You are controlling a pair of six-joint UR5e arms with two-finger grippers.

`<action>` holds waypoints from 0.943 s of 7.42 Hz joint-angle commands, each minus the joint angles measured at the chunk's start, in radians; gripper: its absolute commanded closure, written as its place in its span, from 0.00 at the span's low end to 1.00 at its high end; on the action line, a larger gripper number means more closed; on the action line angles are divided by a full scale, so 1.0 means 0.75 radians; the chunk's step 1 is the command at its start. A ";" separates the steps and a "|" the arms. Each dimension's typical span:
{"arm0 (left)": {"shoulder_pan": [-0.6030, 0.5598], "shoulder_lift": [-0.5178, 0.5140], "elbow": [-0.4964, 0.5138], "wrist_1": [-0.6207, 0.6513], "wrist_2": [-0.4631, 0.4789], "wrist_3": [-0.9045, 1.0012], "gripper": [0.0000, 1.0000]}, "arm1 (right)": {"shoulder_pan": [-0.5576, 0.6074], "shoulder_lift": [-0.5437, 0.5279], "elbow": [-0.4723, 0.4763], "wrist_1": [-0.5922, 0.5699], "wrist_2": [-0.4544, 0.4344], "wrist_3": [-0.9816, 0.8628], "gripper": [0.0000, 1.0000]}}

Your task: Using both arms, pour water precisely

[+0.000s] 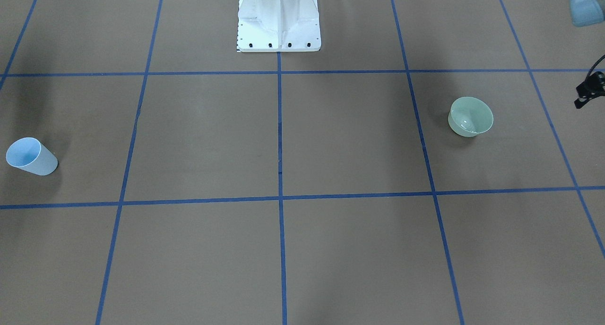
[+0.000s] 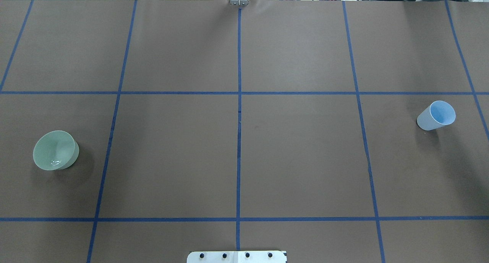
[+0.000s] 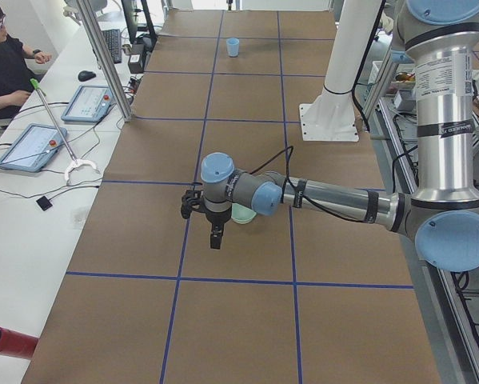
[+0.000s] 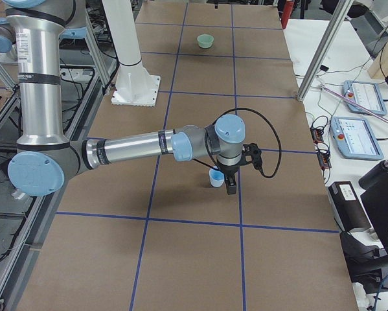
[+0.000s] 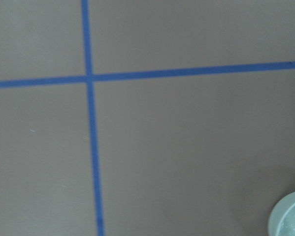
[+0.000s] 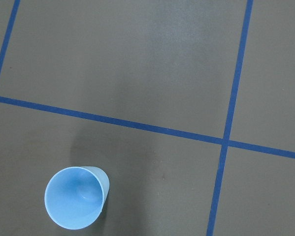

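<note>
A pale green bowl (image 2: 55,150) stands on the robot's left side of the table, but on the right in the front view (image 1: 470,116). Faint glints of water (image 2: 55,163) lie at its bottom. A light blue cup (image 2: 436,115) stands upright on the right side, and from above it looks empty (image 6: 76,196). In the left side view my left gripper (image 3: 215,242) hangs just beside the bowl (image 3: 243,214), towards the table's end. In the right side view my right gripper (image 4: 231,188) hangs next to the cup (image 4: 216,177). Both grippers are open. The left wrist view catches only the bowl's rim (image 5: 289,220).
The white pedestal (image 1: 279,22) is bolted at the robot's edge of the brown, blue-taped table. A person (image 3: 3,68) sits at a side bench with tablets (image 3: 29,146). A red cylinder (image 3: 7,342) lies on that bench.
</note>
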 commanded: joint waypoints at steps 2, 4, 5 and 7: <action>-0.185 0.064 0.052 0.005 -0.131 0.139 0.00 | 0.033 -0.051 -0.018 -0.014 0.011 0.002 0.01; -0.212 0.031 0.058 0.023 -0.109 0.133 0.00 | 0.070 -0.069 -0.027 -0.020 0.066 0.008 0.01; -0.214 0.013 0.056 0.023 -0.109 0.133 0.00 | 0.080 -0.084 -0.029 -0.022 0.093 0.014 0.01; -0.210 -0.103 0.123 0.054 -0.105 0.124 0.00 | 0.109 -0.100 -0.027 -0.057 0.093 0.014 0.01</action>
